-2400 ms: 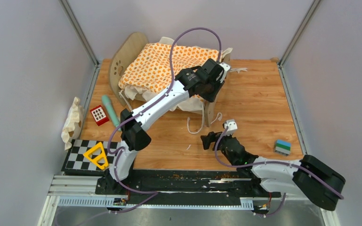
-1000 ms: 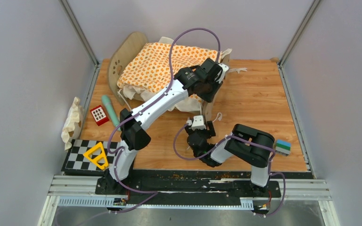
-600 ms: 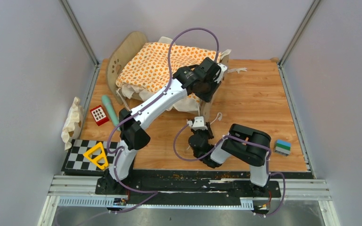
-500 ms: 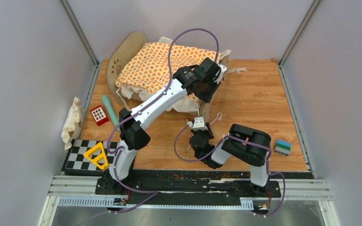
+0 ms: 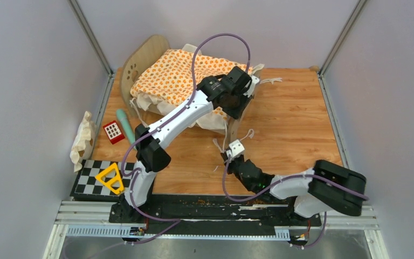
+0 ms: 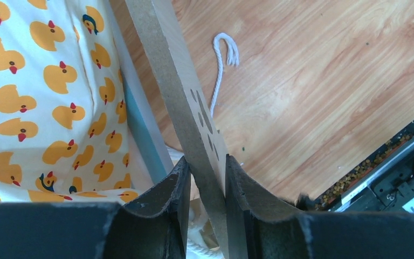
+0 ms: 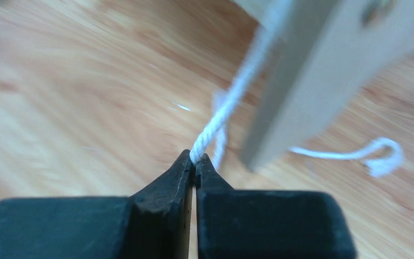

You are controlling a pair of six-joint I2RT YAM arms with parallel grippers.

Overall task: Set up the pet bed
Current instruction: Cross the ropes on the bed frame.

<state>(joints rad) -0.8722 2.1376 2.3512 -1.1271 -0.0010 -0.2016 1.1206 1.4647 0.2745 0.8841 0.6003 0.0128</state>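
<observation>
Found the pet bed in the far left corner of the desk, crowding the left and back edges there. Saw broad bare wood-grain boards to the right of the pet bed and in front of it, open for moving.

Noted the left gripper clamped on the thin flat edge of one end board: pale pressed wood, square-cut, pierced with small paw holes. Held apart only by that board's thickness.

Found the right gripper low over the desk just in front of the pet bed, pinched shut on a white twisted cord leading up beside the board's corner. Blurred there, so could not tell where the cord was fastened.

Saw a soft cushion printed with orange ducks draped over the pet bed, cream edges sagging over its front side.

Noted a red block and a teal stick left of the pet bed's front, then a checkerboard with a yellow triangle nearer the arm bases.
</observation>
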